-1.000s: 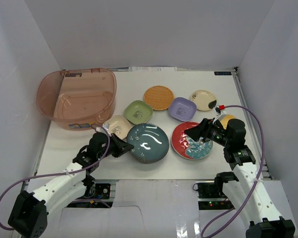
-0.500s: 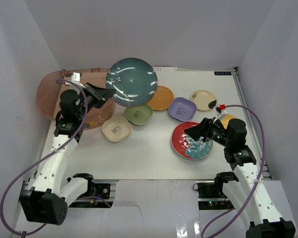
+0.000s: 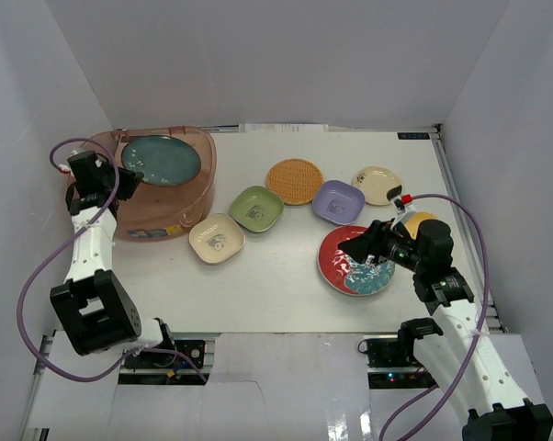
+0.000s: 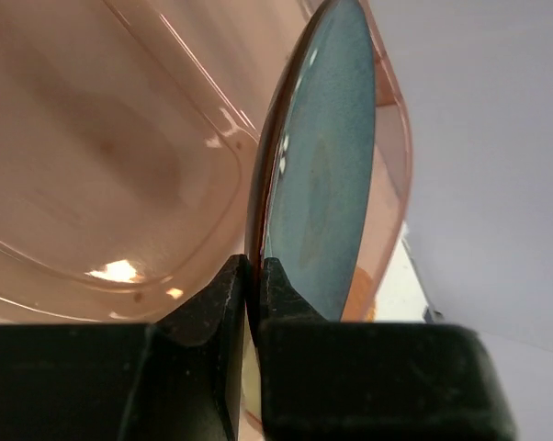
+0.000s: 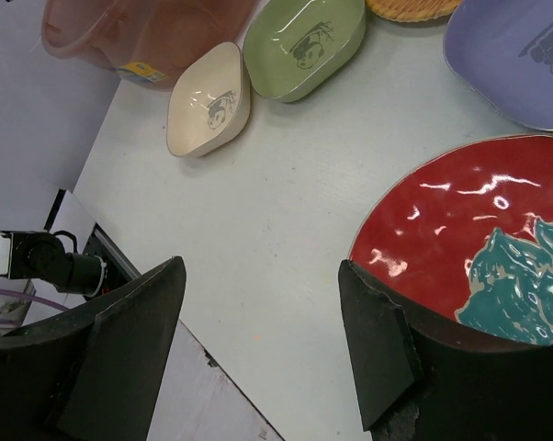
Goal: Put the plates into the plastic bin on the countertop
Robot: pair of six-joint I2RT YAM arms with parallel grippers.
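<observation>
My left gripper (image 3: 120,178) is shut on the rim of the dark teal plate (image 3: 161,159) and holds it inside the pinkish plastic bin (image 3: 93,202) at the back left. In the left wrist view the teal plate (image 4: 322,165) stands edge-on between my fingers (image 4: 217,303), with the bin (image 4: 93,147) behind. My right gripper (image 3: 361,248) is open over the near-left edge of the red-and-teal floral plate (image 3: 336,250); that plate (image 5: 460,239) fills the right of the right wrist view.
On the white countertop (image 3: 276,285) lie a cream dish (image 3: 216,238), a green dish (image 3: 256,209), an orange woven-look plate (image 3: 294,180), a lavender dish (image 3: 338,201), a beige dish (image 3: 377,185) and a yellow one (image 3: 420,220) behind my right wrist.
My left arm has carried the teal plate from the table's front, up and to the back left, into the bin. My right gripper has barely moved.
</observation>
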